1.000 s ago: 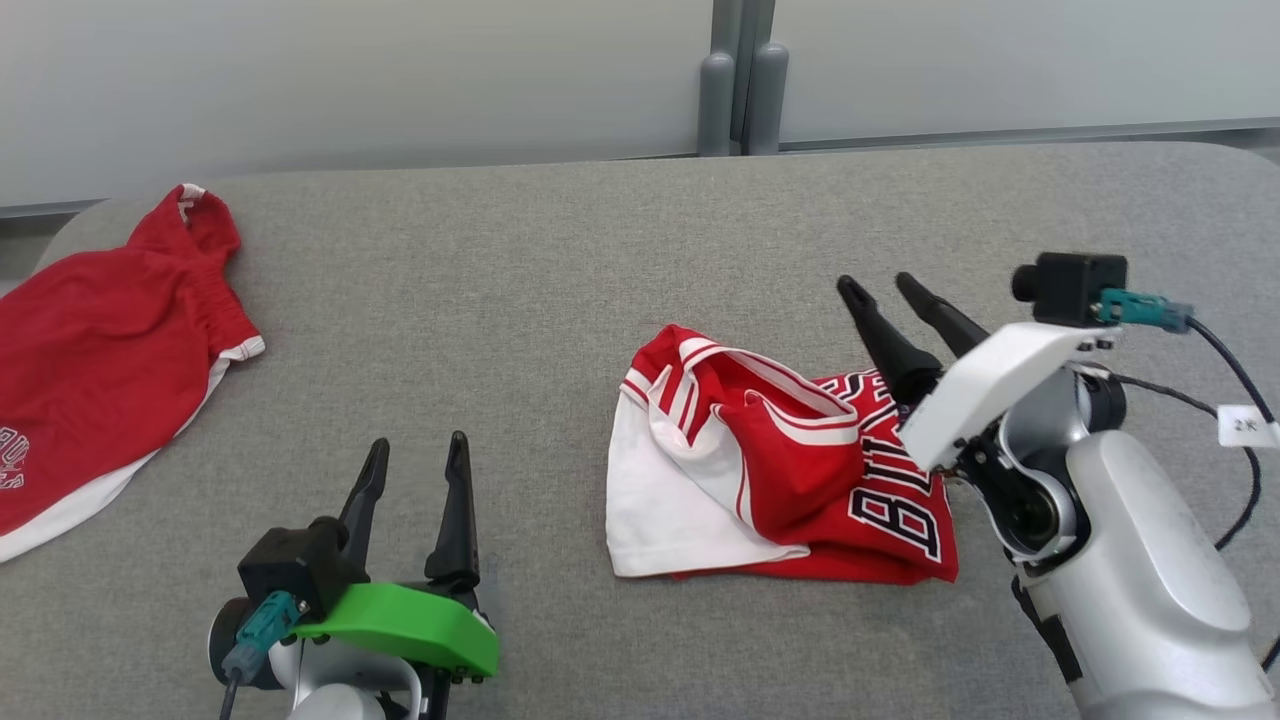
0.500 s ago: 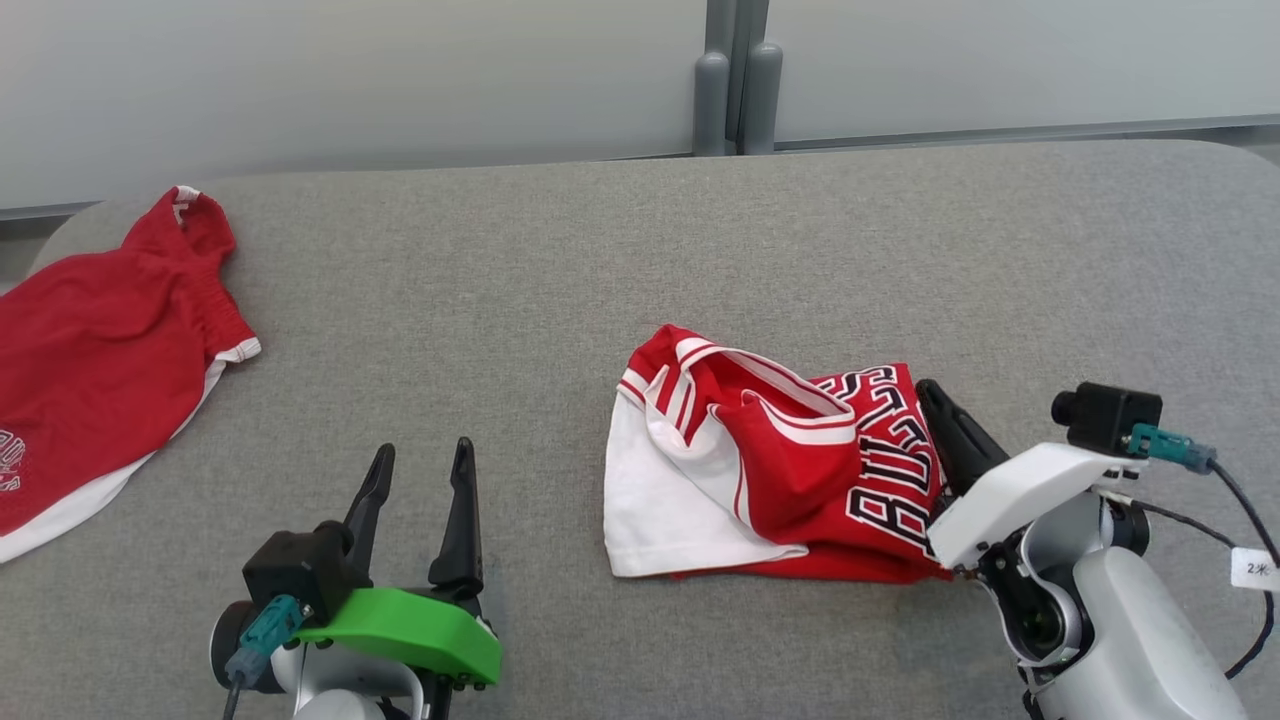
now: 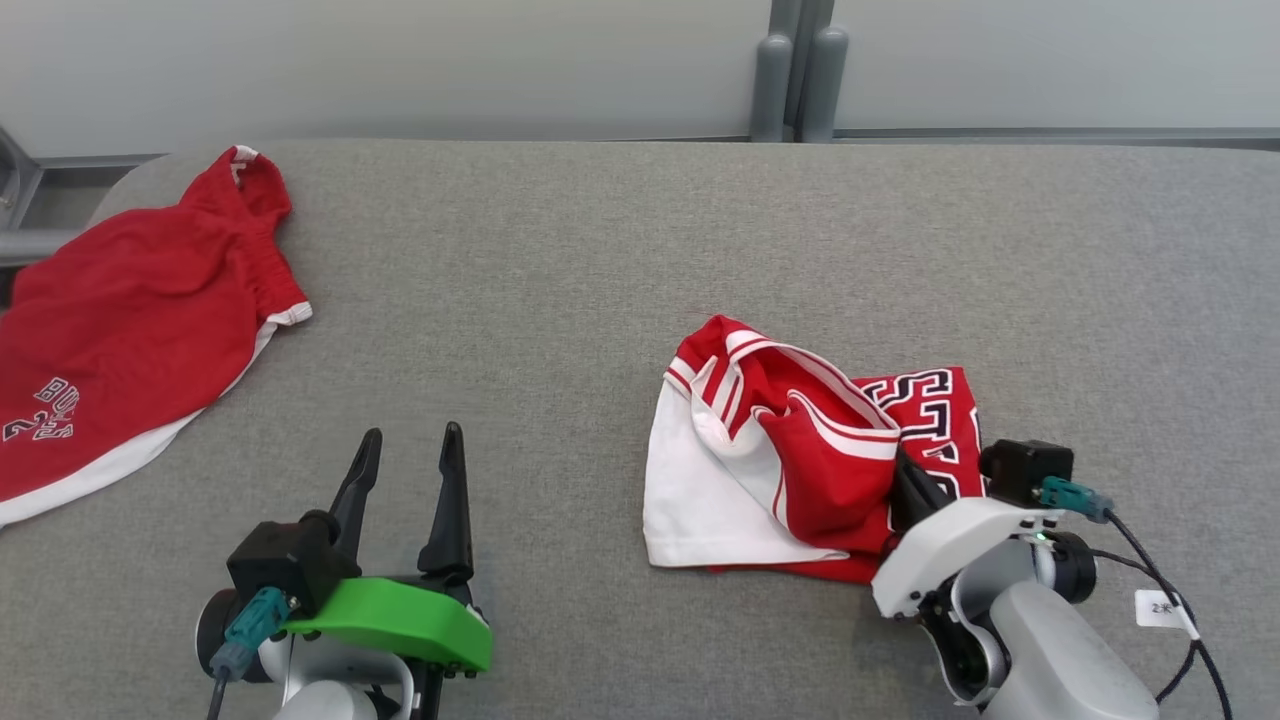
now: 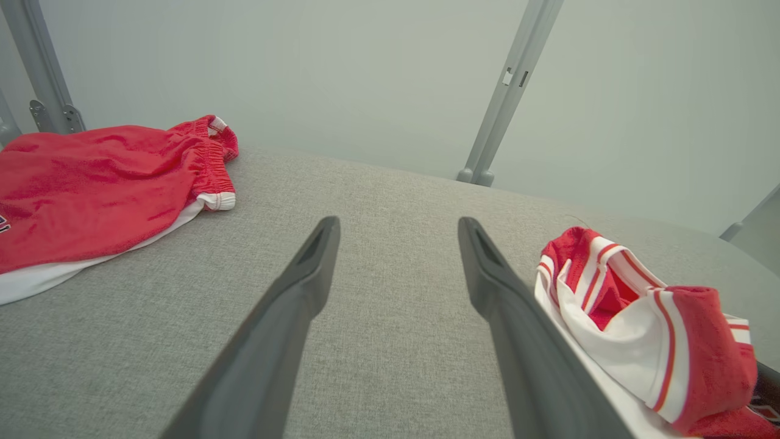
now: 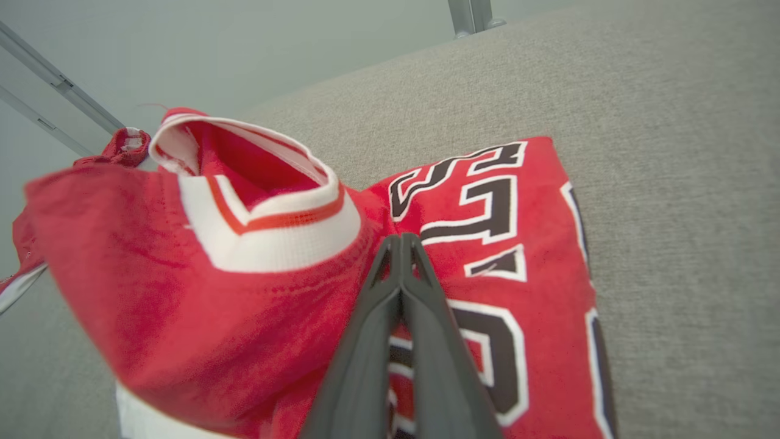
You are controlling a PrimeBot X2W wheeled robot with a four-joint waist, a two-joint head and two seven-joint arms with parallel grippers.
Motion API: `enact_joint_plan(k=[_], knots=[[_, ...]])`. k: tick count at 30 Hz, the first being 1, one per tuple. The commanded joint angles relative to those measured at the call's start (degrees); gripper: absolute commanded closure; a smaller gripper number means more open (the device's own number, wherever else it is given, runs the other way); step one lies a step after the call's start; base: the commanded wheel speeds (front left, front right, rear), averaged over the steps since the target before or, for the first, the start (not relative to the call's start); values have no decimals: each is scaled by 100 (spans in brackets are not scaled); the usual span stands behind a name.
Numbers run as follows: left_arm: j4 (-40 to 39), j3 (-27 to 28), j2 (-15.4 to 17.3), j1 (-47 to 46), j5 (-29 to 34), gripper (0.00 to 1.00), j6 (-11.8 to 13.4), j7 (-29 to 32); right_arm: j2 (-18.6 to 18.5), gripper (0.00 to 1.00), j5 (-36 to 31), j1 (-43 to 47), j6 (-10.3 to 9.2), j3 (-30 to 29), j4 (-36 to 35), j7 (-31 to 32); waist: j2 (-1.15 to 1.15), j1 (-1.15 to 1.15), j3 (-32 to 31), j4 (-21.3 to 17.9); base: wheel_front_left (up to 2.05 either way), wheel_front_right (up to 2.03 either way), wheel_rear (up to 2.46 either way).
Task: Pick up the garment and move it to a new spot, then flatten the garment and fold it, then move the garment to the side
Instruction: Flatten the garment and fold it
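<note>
I judge the job barely started. The garment (image 3: pixel 800 450), a red and white jersey, lies crumpled right of centre in the head view on the grey tabletop (image 3: pixel 560 300). It is not lifted, flattened or folded, so the move, the fold and the final shift aside all remain.

My right claw (image 3: pixel 902 462) is at the jersey's lower right edge, its fingers pressed together. In the right wrist view the right claw (image 5: pixel 401 242) has its tips on the red cloth, but I cannot tell if a fold is caught. My left claw (image 3: pixel 410 432) sits spread and empty at lower left, clear of the cloth.

The jersey has black, white-edged block letters; I make out an "S", the rest partly hidden. The red shorts (image 3: pixel 140 330) at upper left read something like "BULLS" over a "2". A white cable tag (image 3: pixel 1160 607) at lower right starts with "2".
</note>
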Motion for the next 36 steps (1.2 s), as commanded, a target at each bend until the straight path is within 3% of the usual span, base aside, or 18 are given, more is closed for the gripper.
enact_joint_plan(k=[1, 6, 14, 18, 27, 35, 36], knots=[[-33, 24, 47, -88, 28, 0, 31, -43, 48, 100, 59, -181, 2, 144, 158, -113, 58, 0, 56, 140, 0, 0, 0], [-93, 86, 74, -108, 27, 0, 53, -54, 119, 100, 231, -620, 2, 781, 604, -357, 58, 0, 88, 331, 0, 0, 0], [-130, 127, 54, -54, -15, 0, 86, -92, 114, 100, 582, -893, 2, 2659, 813, -407, 58, 0, 75, 558, 0, 0, 0], [-119, 154, 48, 8, -31, 0, 99, -111, 114, 100, 650, -950, 2, 3140, 1014, -446, 58, 0, 63, 549, 0, 0, 0], [-106, 205, 30, 55, -67, 0, 104, -158, 122, 100, 744, -1311, 2, 3204, 867, -596, 58, 0, 47, 329, 0, 0, 0], [-136, 225, 68, 129, -57, 0, 144, -174, -247, 100, 413, -1323, 2, 2195, 83, -605, 58, 0, -58, 84, 0, 0, 0], [-142, 220, 68, 131, -58, 0, 150, -168, -322, 94, 360, -1279, 2, 2074, 27, -605, 58, 0, -75, 55, 0, 0, 0]])
